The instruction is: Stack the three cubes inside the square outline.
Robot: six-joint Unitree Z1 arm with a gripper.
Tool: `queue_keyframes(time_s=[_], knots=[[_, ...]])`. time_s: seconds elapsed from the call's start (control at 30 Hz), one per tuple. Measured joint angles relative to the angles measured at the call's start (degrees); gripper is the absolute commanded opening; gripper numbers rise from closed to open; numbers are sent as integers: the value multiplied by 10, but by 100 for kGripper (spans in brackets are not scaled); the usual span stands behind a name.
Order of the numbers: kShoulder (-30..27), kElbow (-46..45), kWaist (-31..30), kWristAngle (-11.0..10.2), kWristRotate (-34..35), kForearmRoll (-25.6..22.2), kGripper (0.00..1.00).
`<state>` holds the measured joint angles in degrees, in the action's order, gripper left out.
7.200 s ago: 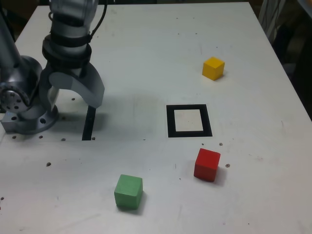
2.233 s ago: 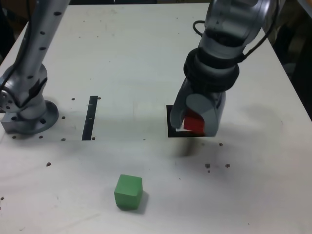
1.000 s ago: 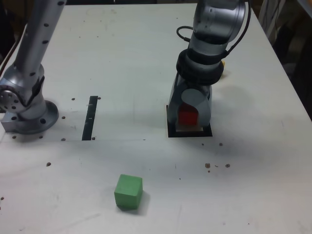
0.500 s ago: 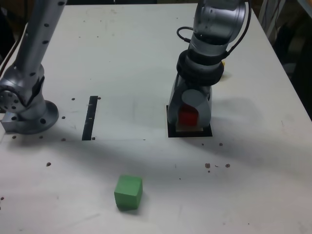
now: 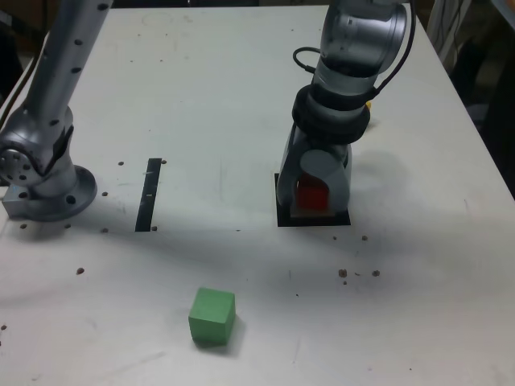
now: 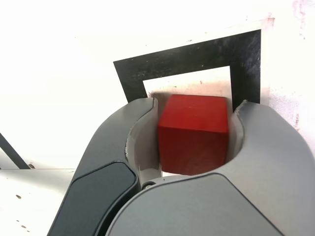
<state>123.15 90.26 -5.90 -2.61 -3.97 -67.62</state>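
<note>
Pincer (image 6: 193, 114) is sitting low over black square (image 6: 132, 73), jaws narrow w/ slight gap beside red cube (image 6: 195, 132) resting btwn them on white centre. Green cube (image 5: 212, 316) is lying well apart.

From my station I see a white surface (image 5: 201, 96) filling nearly the whole exterior frame, matte and scuffed, dotted with small dark specks and holes, most of them toward the lower half. A narrow black strip (image 5: 148, 194) lies flat on it at centre left. Light falls evenly from above, leaving soft grey shadows across the middle. Beyond the surface's edges, in the upper left and upper right corners, the room is dark and cluttered; I cannot make out what stands there.
</note>
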Motion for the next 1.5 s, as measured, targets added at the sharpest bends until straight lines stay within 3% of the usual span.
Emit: queue_keyframes(time_s=[0.13,0.5,1.23,1.5], knots=[[0,3,0,1,-1,0,99],[-19,6,0,-1,-8,-17,99],[-91,34,1,-52,-88,-119,99],[-92,65,49,-75,-183,-146,99]])
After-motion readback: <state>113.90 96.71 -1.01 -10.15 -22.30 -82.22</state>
